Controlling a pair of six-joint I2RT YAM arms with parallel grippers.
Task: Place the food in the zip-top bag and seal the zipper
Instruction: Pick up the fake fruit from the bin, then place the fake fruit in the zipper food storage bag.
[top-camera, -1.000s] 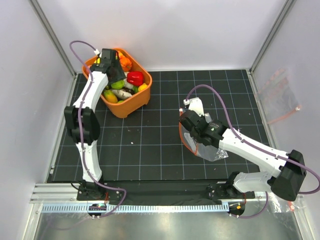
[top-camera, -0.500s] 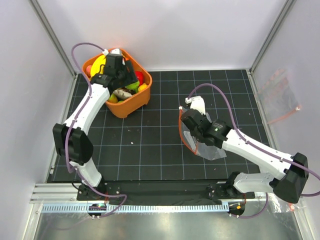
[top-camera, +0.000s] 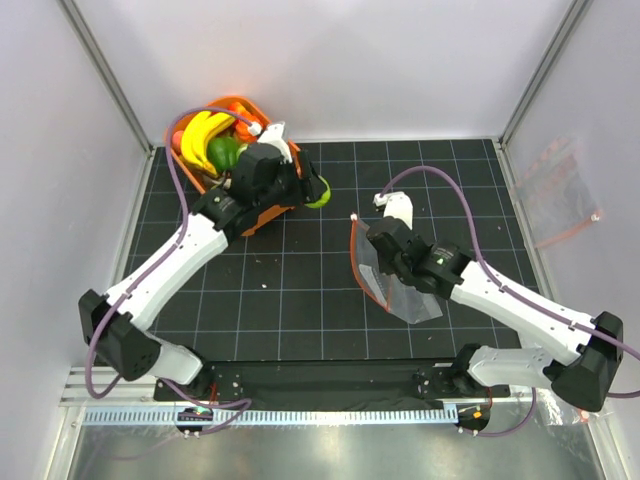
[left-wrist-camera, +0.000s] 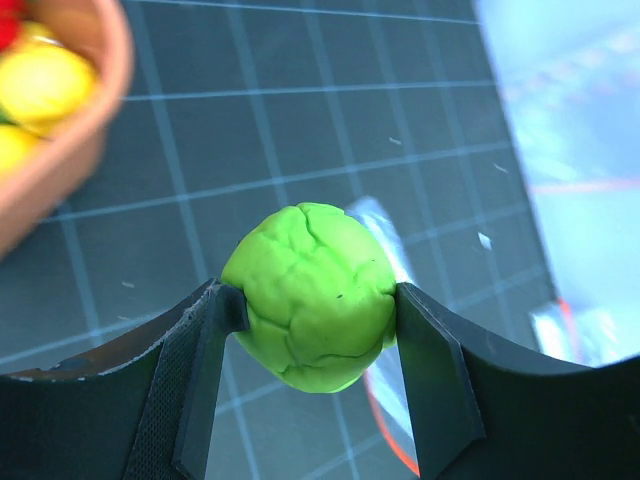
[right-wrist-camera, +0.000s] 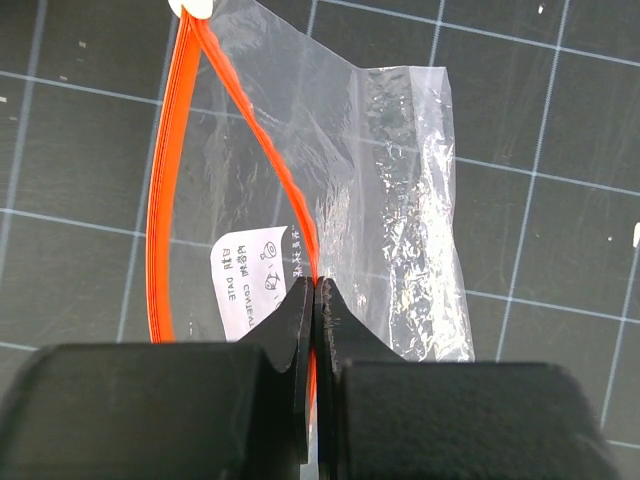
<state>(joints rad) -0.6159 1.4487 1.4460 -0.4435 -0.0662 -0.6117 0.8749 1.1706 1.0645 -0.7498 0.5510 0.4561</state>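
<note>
My left gripper (top-camera: 314, 190) is shut on a lime-green lumpy piece of food (left-wrist-camera: 312, 295), held above the mat just right of the orange tub and left of the bag. The zip-top bag (right-wrist-camera: 400, 190) is clear and crinkly, and its mouth is held open towards the left arm. My right gripper (right-wrist-camera: 315, 292) is shut on one side of the red-orange zipper (right-wrist-camera: 163, 180); the other side bows away from it. A white tab (right-wrist-camera: 194, 8) sits at the strip's far end. From above, the bag (top-camera: 405, 295) hangs under the right gripper (top-camera: 385, 262).
The orange tub (top-camera: 238, 103) at the back left holds more food: a yellow banana bunch (top-camera: 203, 130) and a dark green piece (top-camera: 225, 153). Its rim (left-wrist-camera: 85, 140) shows at the left wrist view's top left. Another clear bag (top-camera: 560, 190) shows at the right wall.
The left arm has swung out of the tub to the right, carrying the green piece toward the bag. The tub has stayed in place. The right gripper has moved the bag slightly.
</note>
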